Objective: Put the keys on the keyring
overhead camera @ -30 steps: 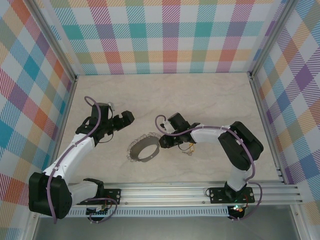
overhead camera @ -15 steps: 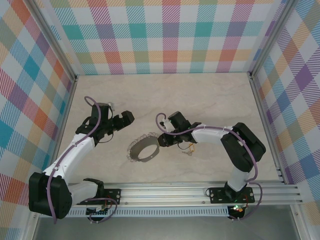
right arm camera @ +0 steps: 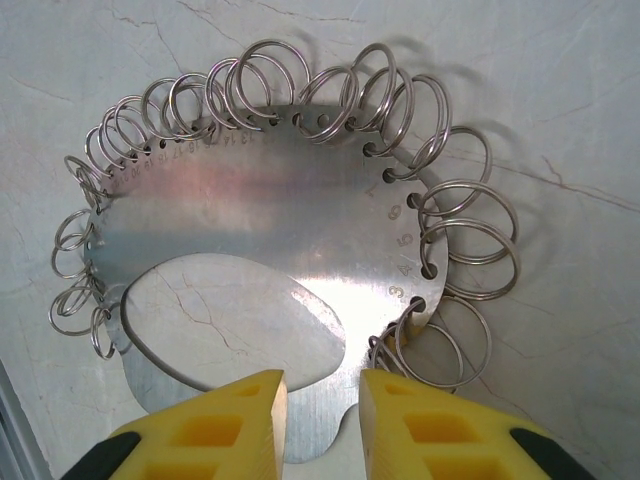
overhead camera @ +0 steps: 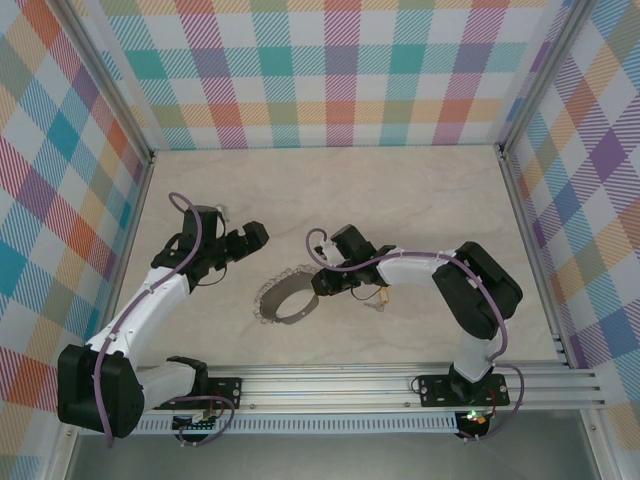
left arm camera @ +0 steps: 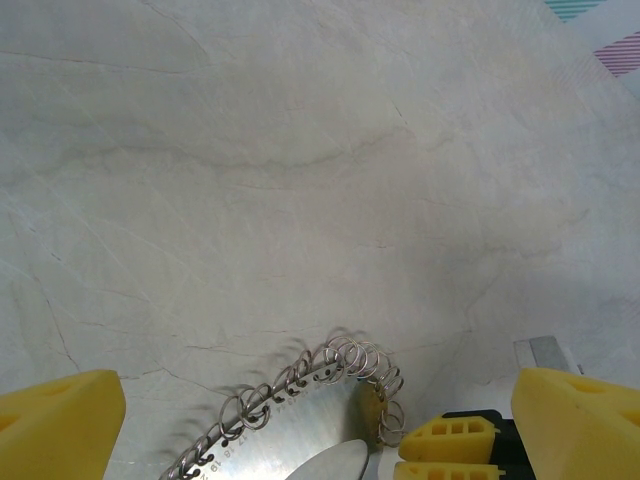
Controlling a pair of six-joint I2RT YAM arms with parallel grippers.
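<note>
1. Toward the near edge of the tabletop (overhead camera: 400,190), about midway between its left and right edges, the keyring (overhead camera: 290,298) is seen lying flat. It is a silvery plate with an oval hole, fringed along its outer curve with small wire loops.
2. At the right side of the keyring, the right gripper (overhead camera: 322,285) is lowered onto it. In the right wrist view its yellow fingers (right arm camera: 205,425) are set a narrow gap apart, and the plate's lower rim is visible between them.
3. The plate is not clamped.
4. Just right of the keyring, beside the right arm, the key (overhead camera: 382,294) is found on the tabletop. It is tiny and silvery-grey, and it is not touching the keyring.
5. Off the far-left side of the keyring, the left gripper (overhead camera: 248,240) is held with its jaws spread wide, and nothing is grasped. In the left wrist view the looped edge of the keyring is framed between its two fingers.
</note>
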